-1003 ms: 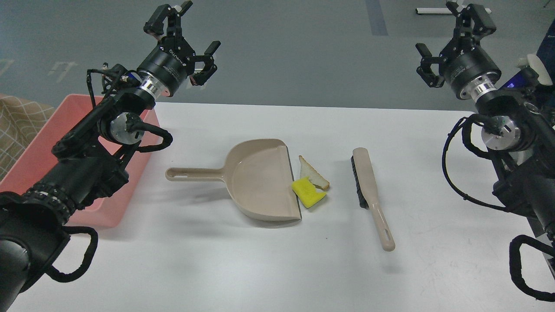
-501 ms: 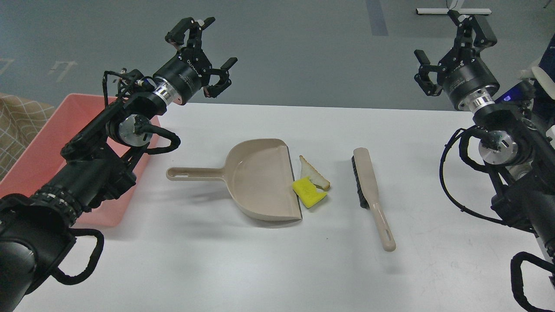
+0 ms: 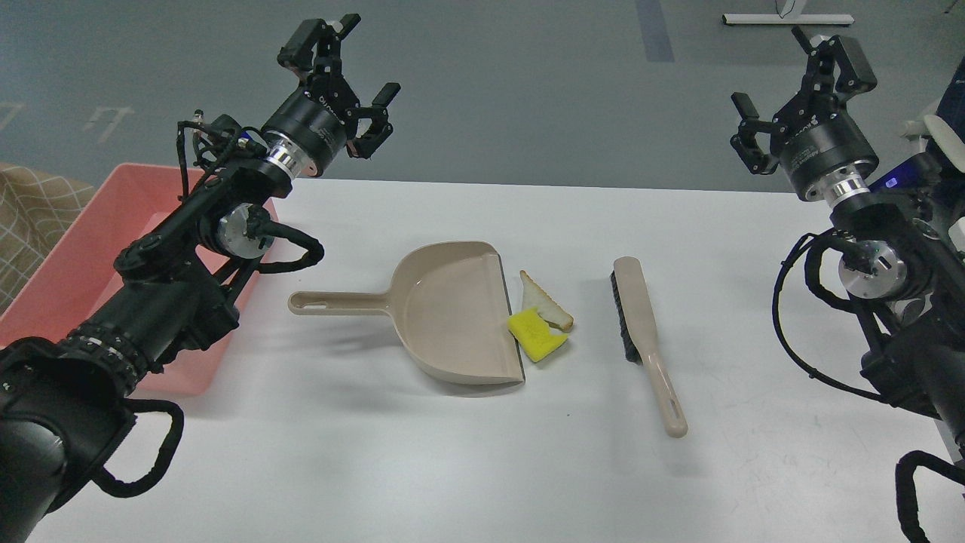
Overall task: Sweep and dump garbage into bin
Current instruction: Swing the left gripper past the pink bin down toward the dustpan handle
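A triangular white bread slice (image 3: 544, 303) and a yellow sponge chunk (image 3: 535, 335) lie on the white table (image 3: 482, 467), right at the open edge of a beige dustpan (image 3: 445, 311). A beige brush (image 3: 641, 332) with dark bristles lies to their right. The pink bin (image 3: 71, 264) stands at the table's left edge, partly hidden by my left arm. My left gripper (image 3: 343, 75) is open and empty, raised above the table's far left. My right gripper (image 3: 807, 98) is open and empty, raised at the far right.
A checked beige cloth (image 3: 26, 226) shows beyond the bin at the far left. Grey floor lies past the table's far edge. The dustpan's handle (image 3: 332, 303) points left toward the bin.
My left gripper swung right, then drew slightly back left and up. My right gripper shifted a little to the right. Nothing on the table has moved.
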`<control>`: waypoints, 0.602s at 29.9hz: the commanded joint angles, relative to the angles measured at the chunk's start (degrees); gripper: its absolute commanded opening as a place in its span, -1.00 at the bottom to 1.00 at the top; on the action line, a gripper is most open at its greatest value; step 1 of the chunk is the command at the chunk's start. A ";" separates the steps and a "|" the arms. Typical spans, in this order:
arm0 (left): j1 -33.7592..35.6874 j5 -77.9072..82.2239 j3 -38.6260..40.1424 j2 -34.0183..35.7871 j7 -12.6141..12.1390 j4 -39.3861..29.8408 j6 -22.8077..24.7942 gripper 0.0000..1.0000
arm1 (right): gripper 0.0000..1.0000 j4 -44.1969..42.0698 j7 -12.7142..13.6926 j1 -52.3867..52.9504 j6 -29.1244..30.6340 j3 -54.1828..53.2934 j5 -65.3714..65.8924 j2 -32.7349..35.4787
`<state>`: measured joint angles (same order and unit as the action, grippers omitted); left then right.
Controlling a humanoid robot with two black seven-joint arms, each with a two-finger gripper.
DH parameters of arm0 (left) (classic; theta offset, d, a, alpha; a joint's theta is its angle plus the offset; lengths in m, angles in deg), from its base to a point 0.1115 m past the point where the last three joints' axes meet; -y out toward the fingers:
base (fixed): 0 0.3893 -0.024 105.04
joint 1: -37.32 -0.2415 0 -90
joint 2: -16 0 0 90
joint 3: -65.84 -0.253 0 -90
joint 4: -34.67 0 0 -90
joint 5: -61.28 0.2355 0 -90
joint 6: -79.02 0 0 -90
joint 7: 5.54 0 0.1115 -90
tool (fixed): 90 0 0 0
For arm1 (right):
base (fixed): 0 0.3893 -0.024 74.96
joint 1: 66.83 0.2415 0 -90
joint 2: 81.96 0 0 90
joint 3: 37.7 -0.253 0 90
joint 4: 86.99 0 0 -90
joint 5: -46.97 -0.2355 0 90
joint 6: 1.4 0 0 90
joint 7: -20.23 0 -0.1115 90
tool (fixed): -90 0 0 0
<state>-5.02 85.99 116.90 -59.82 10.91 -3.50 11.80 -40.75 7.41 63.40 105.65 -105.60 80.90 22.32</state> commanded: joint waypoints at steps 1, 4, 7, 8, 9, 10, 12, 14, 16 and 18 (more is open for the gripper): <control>-0.38 0.16 -1.30 1.45 -0.28 -3.12 -0.11 0.97 | 1.00 0.08 -0.01 -0.15 0.00 0.48 0.00 0.22; -1.43 0.16 -2.97 4.97 -0.37 -7.17 -0.55 0.97 | 1.00 0.26 -0.01 -0.50 0.00 0.49 0.00 0.31; -2.93 0.25 -3.94 7.96 -0.46 -11.74 -2.83 0.98 | 1.00 0.61 -0.01 -0.59 -0.08 0.49 0.00 0.31; -3.37 0.25 -4.29 9.36 -0.37 -13.84 -3.79 0.98 | 1.00 0.70 -0.01 -0.76 -0.08 0.49 0.00 0.31; -3.80 0.34 -4.38 11.11 -0.11 -15.69 -4.15 0.98 | 1.00 0.70 -0.01 -0.85 -0.08 0.49 0.00 0.31; -4.07 0.25 -4.38 12.09 -0.11 -16.58 -4.16 0.98 | 1.00 0.70 -0.01 -0.85 -0.08 0.49 0.00 0.31; -5.03 0.43 -4.47 14.89 -0.19 -19.64 -4.50 0.98 | 1.00 0.70 -0.01 -0.94 -0.17 0.49 0.00 0.31; -6.26 0.86 -5.52 18.57 -0.11 -23.68 -4.94 0.98 | 1.00 0.78 0.07 -1.03 -0.96 0.57 0.00 0.31; -7.41 1.31 -7.19 22.89 -0.11 -27.73 -5.82 0.98 | 1.00 1.22 0.25 -1.03 -2.10 0.57 0.00 0.39; -8.20 2.00 -8.94 27.71 0.07 -31.94 -6.18 0.98 | 1.00 1.57 0.34 -1.29 -2.63 0.66 0.00 0.39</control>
<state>-12.01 87.16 110.18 -38.30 10.79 -29.81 6.27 -39.67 7.56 62.36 103.96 -105.04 80.90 22.65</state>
